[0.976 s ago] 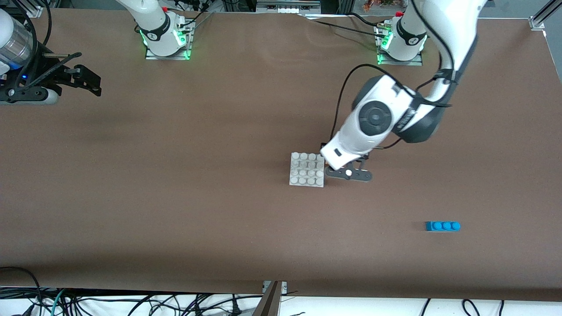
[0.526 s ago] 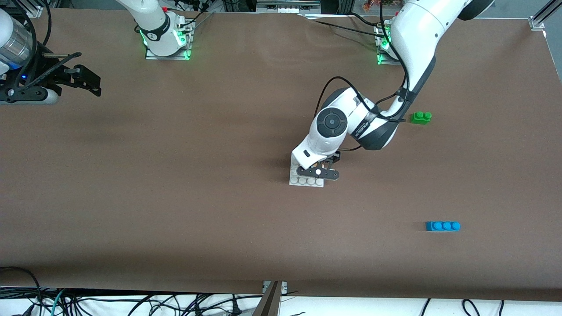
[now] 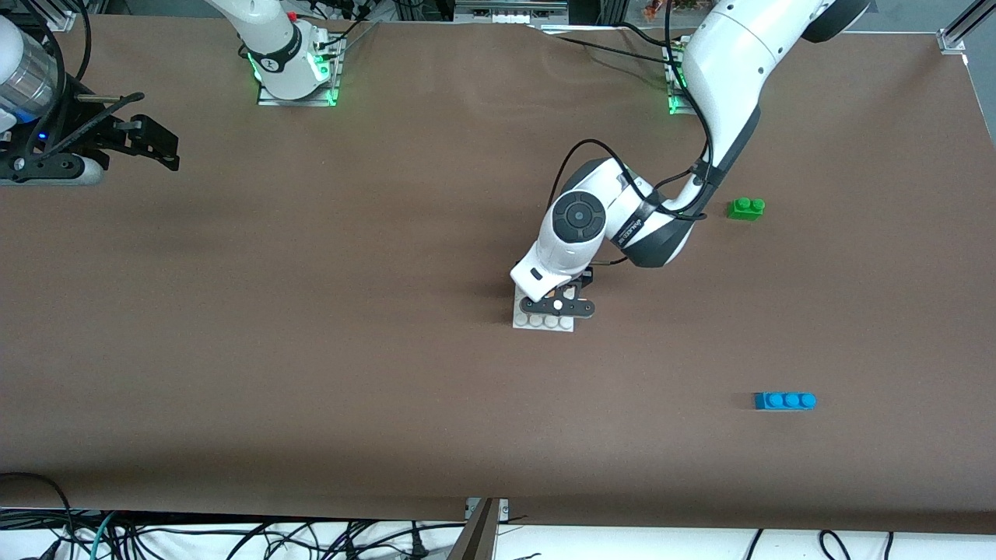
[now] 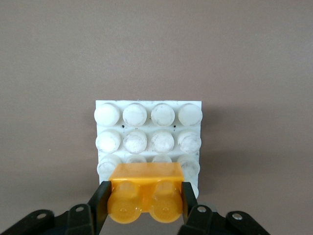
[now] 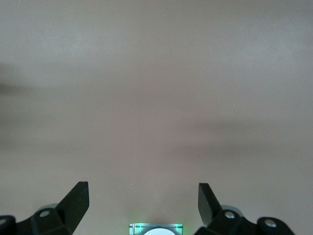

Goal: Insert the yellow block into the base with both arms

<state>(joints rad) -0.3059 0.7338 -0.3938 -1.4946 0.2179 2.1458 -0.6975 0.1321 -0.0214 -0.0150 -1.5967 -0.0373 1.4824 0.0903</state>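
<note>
While the left gripper (image 3: 557,303) hangs over the base (image 3: 542,322) in the front view, the right gripper (image 3: 117,144) waits at the right arm's end of the table. From the left wrist, the fingers (image 4: 100,205) pinch the yellow block (image 4: 145,193) over the base's (image 4: 148,134) edge row of studs. Go straight down, keep the block flat, match the studs, then push softly. The right wrist view shows spread fingers (image 5: 78,198) holding nothing.

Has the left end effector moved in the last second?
Yes. The left end effector went from beside the base to over it, gripping the yellow block.
</note>
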